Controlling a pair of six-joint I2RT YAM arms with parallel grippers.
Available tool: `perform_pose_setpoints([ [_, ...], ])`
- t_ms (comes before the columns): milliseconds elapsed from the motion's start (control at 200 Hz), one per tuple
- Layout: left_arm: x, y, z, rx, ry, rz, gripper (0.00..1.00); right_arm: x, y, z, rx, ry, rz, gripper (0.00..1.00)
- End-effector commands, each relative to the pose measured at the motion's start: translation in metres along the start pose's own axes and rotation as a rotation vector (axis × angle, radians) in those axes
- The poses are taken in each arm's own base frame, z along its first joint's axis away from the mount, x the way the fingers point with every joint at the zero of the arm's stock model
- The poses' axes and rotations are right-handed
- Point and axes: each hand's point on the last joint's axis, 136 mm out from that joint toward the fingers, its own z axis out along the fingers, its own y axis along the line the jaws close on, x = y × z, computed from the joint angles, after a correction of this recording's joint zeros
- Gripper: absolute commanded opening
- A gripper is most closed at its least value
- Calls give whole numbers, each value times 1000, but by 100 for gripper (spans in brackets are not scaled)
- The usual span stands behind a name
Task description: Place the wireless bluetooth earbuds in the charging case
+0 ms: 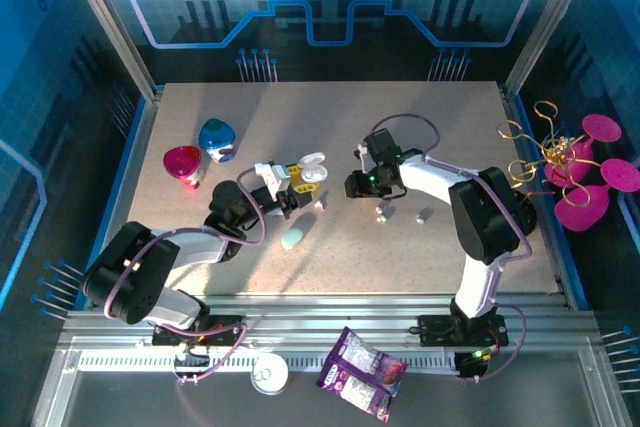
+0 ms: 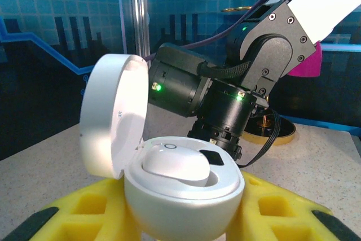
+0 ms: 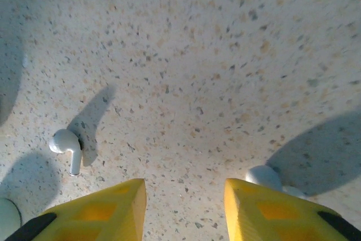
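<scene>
Nearest our bases, a closed mint case (image 1: 293, 237) lies on the table (image 1: 450, 117), apart from the work. Just beyond it, the left gripper (image 1: 298, 183) is pinched on the white charging case (image 2: 180, 196). Its yellow fingers (image 2: 84, 207) cradle the rounded bottom from both sides, so the opening faces up and the lid (image 2: 110, 119) stands swung back out of the way. We judge that the case is held this way to give the other arm a steady, open target. A white rounded piece (image 2: 175, 165) sits in the case's top. It looks to us like a seated earbud, though we cannot be sure.

Farther out, the right gripper (image 3: 181, 198) hangs low over the table with its jaws spread and nothing between them. A loose earbud (image 3: 66, 145) lies on the speckled surface off to one side, well clear of the fingers. A second earbud (image 3: 264, 176) lies just beside the other finger, partly hidden behind it, and we cannot tell whether they touch. We judge that the right gripper is lining up over one of these earbuds to pick it up and carry it to the waiting case.
</scene>
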Motion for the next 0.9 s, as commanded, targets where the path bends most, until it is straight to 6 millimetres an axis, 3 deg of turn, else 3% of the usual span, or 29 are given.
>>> perform_pose_setpoints([
  [0,-8,-1,-5,-5,-18,45,34,-16,-9,-22,70,-47,-114,40],
  [220,-7,-2,-8,-11,-12,46,33,-12,-36,-30,295,79,-217,33],
  [480,-7,-3,-10,-9,-11,51,34,-6,-30,-18,440,200,-314,29],
  [895,-3,-5,-15,-17,1,69,34,0,-28,-2,532,278,-382,24],
])
